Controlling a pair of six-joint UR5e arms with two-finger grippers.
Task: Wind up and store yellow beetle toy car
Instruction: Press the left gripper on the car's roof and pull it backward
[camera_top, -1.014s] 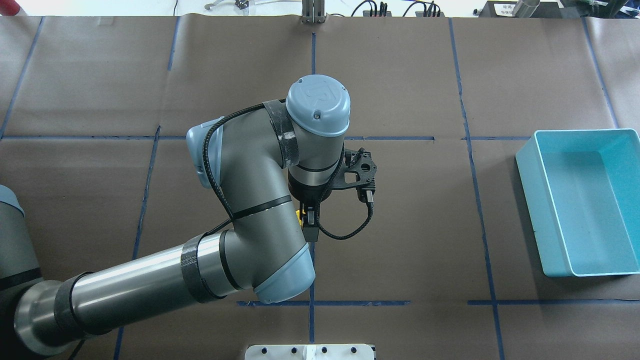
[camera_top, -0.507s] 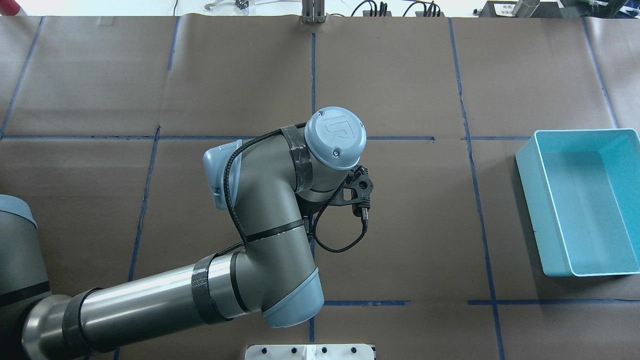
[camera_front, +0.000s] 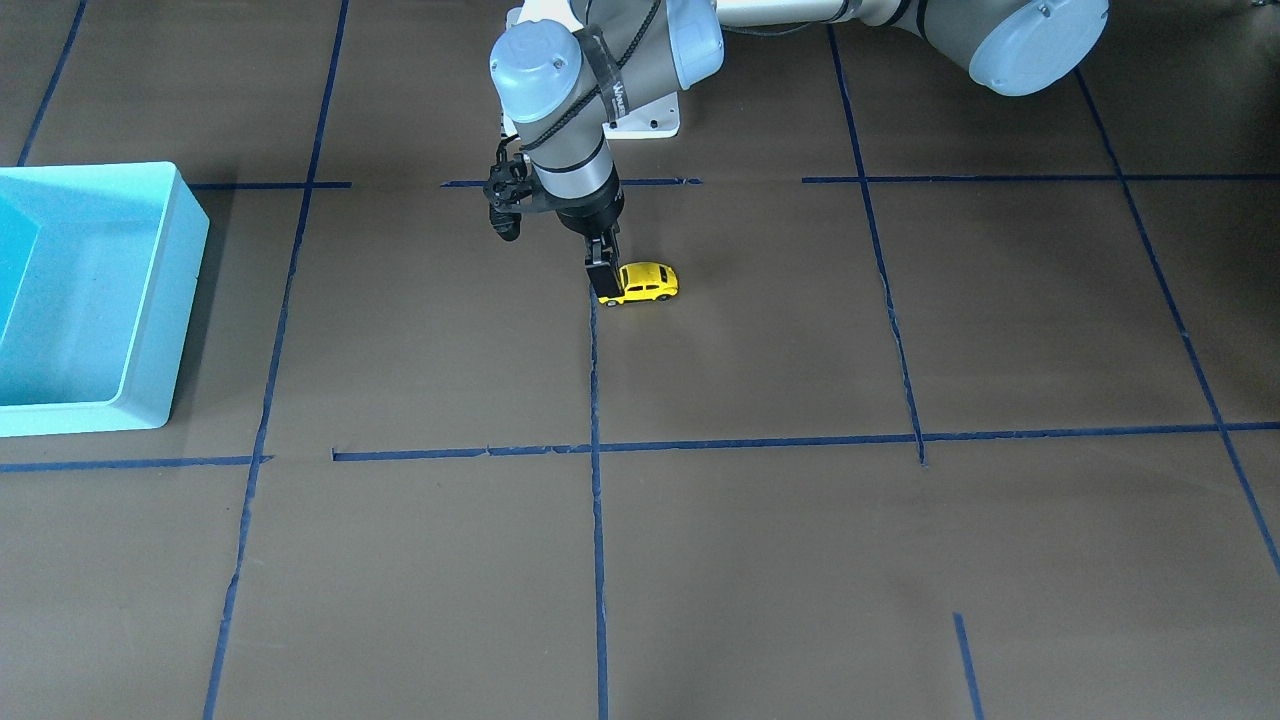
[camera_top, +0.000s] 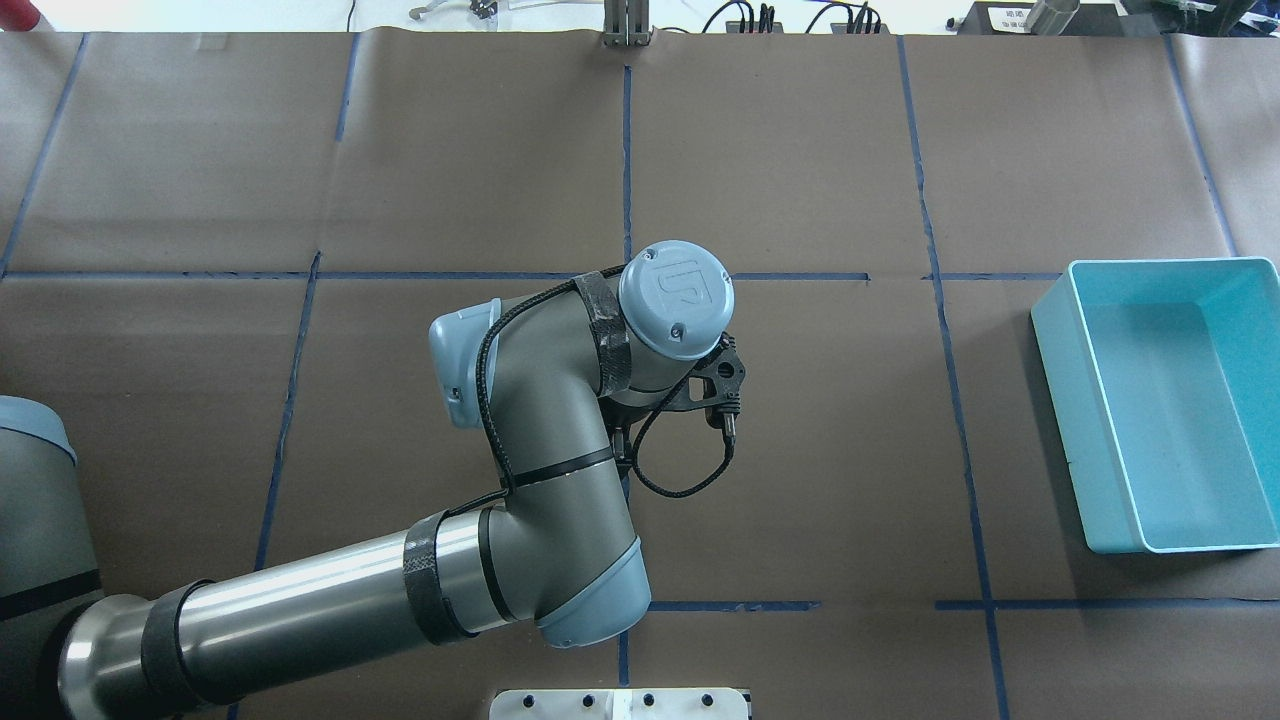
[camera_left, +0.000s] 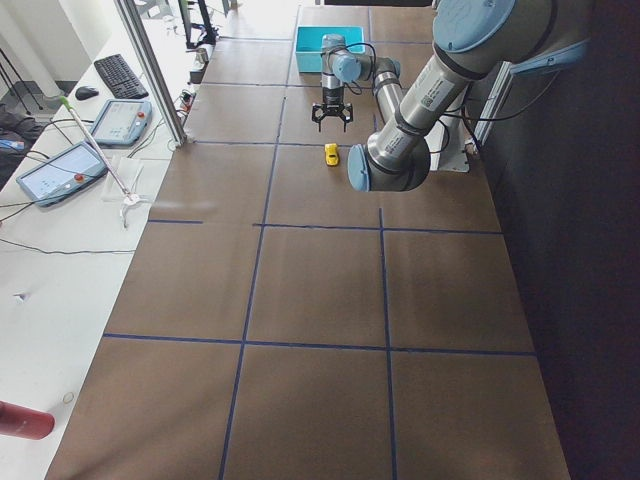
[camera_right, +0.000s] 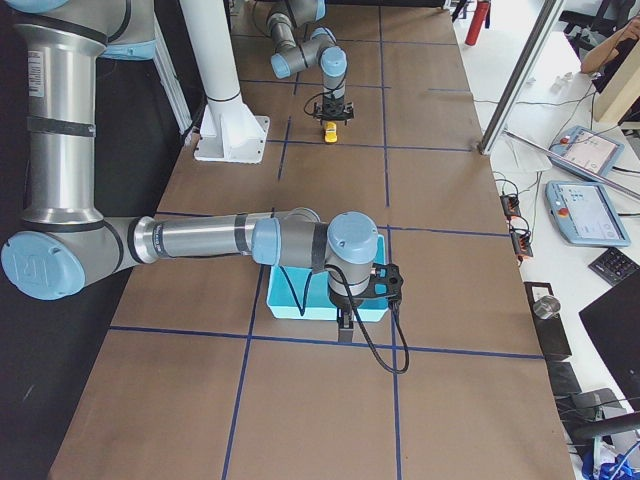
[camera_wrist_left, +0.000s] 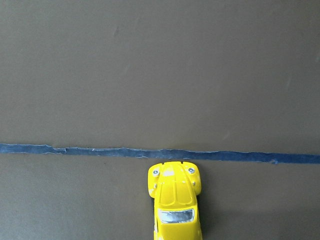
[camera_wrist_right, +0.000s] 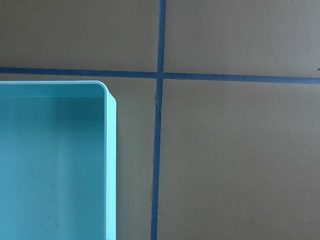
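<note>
The yellow beetle toy car stands on its wheels on the brown table, its front end toward a blue tape line. My left gripper points down at the car's front end, and its front finger covers that end, but it is wide open above the car. The left wrist view shows the car's hood at the bottom edge, with no fingers in frame. In the overhead view my left arm hides the car. The turquoise bin lies far to the right. My right gripper hangs by the bin's outer edge; I cannot tell whether it is open.
Blue tape lines divide the brown table cover into squares. A white mounting plate sits at the near edge. The bin's corner fills the lower left of the right wrist view. Side benches hold tablets.
My left arm has swung toward the robot's base and a little to the right. The sliver of yellow car beside the fingers one second ago is now hidden under the arm.
</note>
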